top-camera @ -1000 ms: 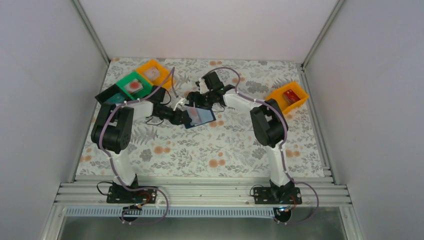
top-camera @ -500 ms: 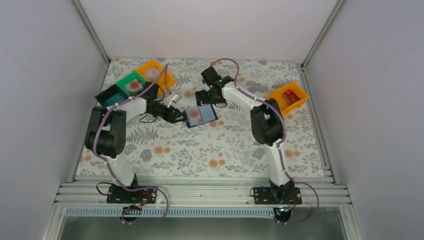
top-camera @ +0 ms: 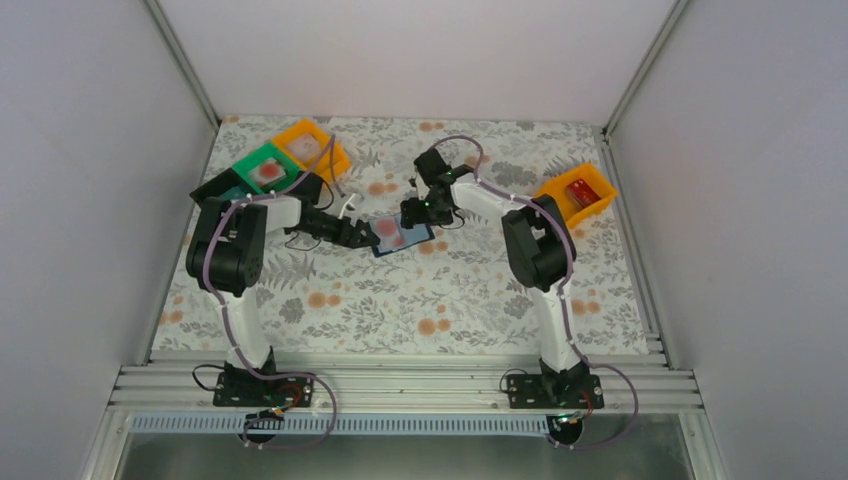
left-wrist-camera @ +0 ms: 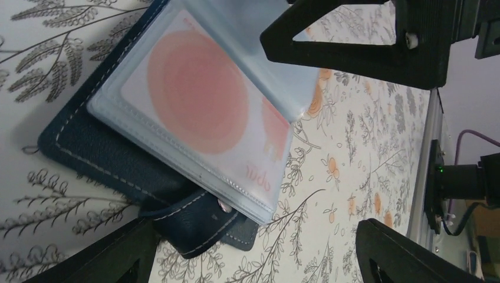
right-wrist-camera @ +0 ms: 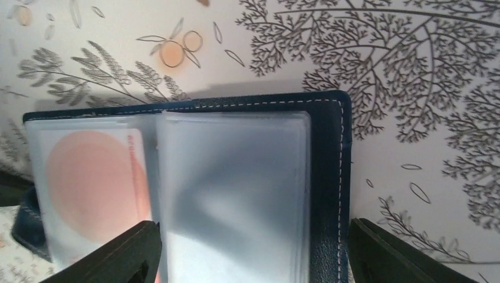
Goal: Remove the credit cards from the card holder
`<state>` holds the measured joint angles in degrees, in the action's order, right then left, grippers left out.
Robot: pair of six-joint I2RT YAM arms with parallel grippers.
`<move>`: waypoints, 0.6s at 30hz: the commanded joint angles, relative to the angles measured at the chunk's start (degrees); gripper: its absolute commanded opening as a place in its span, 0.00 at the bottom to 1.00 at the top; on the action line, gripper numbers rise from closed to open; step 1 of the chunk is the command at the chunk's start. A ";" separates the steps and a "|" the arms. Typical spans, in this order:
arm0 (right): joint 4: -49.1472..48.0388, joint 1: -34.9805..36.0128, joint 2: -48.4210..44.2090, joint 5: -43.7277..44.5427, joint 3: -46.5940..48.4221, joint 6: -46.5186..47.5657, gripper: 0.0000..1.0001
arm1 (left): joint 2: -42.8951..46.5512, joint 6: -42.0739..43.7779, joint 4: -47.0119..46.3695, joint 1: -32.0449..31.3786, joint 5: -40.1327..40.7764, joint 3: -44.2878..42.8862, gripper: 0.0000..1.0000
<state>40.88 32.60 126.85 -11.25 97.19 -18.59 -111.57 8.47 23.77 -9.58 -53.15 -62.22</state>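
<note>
The card holder (top-camera: 402, 238), a navy bifold with clear sleeves, lies open on the flowered table. One of the credit cards (left-wrist-camera: 200, 112), pale with a reddish circle, sits inside a sleeve; it also shows in the right wrist view as the card (right-wrist-camera: 88, 188) on the holder's left half. My left gripper (left-wrist-camera: 259, 262) stands open at the holder's near-left edge, beside its snap strap (left-wrist-camera: 194, 221), holding nothing. My right gripper (right-wrist-camera: 253, 259) hangs open over the holder's empty right sleeve (right-wrist-camera: 236, 188), fingers on either side. In the top view the left gripper (top-camera: 358, 232) and right gripper (top-camera: 415, 210) flank the holder.
At the back left stand an orange bin (top-camera: 325, 135), a green bin (top-camera: 248, 160) and a black bin (top-camera: 212, 186); pale cards lie in the orange and green ones. Another orange bin (top-camera: 556, 190) with a red thing sits at the right.
My left gripper has opened and let go of the holder, which has settled onto the table. My right gripper drew back, then came down over the holder's far side.
</note>
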 commanded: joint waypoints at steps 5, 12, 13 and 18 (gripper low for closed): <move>-10.86 0.20 0.56 -20.48 -6.98 -4.00 0.77 | -4.25 -1.42 -4.41 -1.06 -5.08 -3.33 0.82; -17.66 0.10 -0.95 -29.55 -9.36 -6.18 0.65 | -3.35 1.92 -3.27 -1.21 -7.18 -4.90 0.72; -17.12 0.14 -0.72 -28.51 -8.83 -6.19 0.59 | -3.22 1.98 -3.27 -1.17 -6.94 -4.85 0.71; -17.76 -0.58 -1.55 -29.60 -9.85 -6.06 0.25 | -1.93 4.89 0.11 -0.95 -6.77 -6.33 0.71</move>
<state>25.39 31.35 125.51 -36.23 88.84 -24.34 -114.41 8.99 22.76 -9.91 -56.45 -65.82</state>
